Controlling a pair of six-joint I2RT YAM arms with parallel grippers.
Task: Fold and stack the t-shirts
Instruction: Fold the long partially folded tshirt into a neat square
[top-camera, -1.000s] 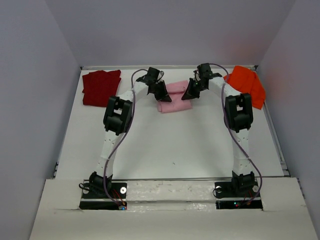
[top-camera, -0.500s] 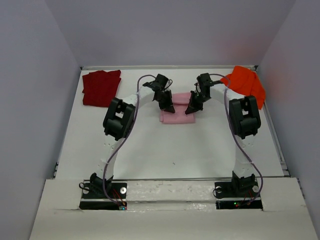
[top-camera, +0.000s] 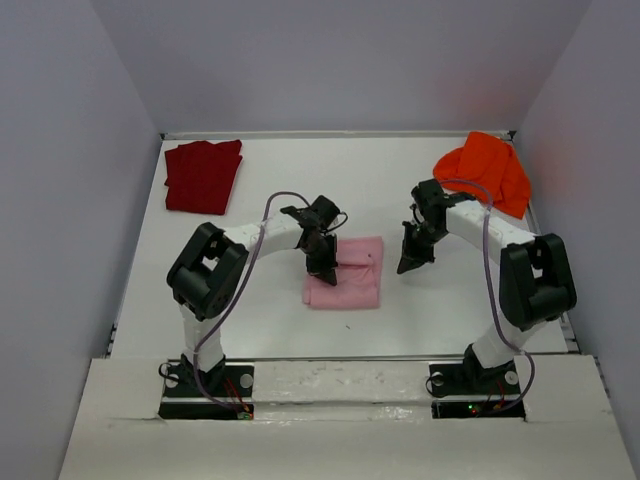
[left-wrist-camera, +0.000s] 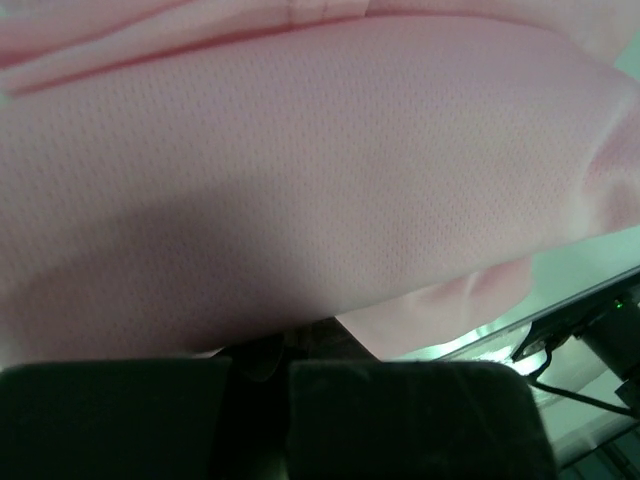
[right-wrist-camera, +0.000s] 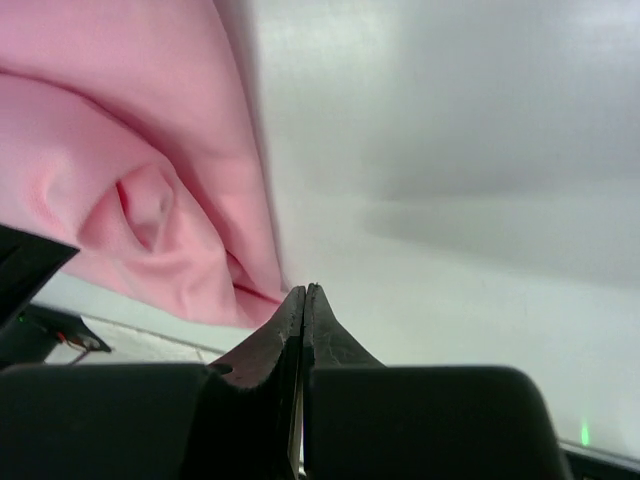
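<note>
light pink folded cloth t-shirt (top-camera: 352, 275) lies flat as a rough rectangle on the white surface (top-camera: 300, 330), about mid-width and closer to the near edge than the far edge. its top layer shows a fold line across it, and the near left corner is slightly uneven.

left tool (top-camera: 324, 270) is down on the left part of the pink shirt, pointing toward the near edge. in the left wrist view pink cloth (left-wrist-camera: 300, 180) fills almost the whole picture and drapes over the fingertips, so they are hidden. the left tool's jaws are together; cannot tell if cloth is pinched between them.

right tool (top-camera: 408, 264) sits just beside the right edge of the pink shirt, with a strip of bare surface between them in the top view. in the right wrist view its two fingers (right-wrist-camera: 303, 295) are pressed together to a point with nothing between them. the pink cloth (right-wrist-camera: 150, 150) bunches up to the left of the tip, and bare surface (right-wrist-camera: 450, 150) lies to the right.

dark red cloth t-shirt (top-camera: 203, 175) lies folded flat in the far left corner, just beyond the left arm's elbow. bright orange cloth t-shirt (top-camera: 485, 172) sits in a crumpled heap in the far right corner, near the right arm's elbow but not touching the right tool.
</note>
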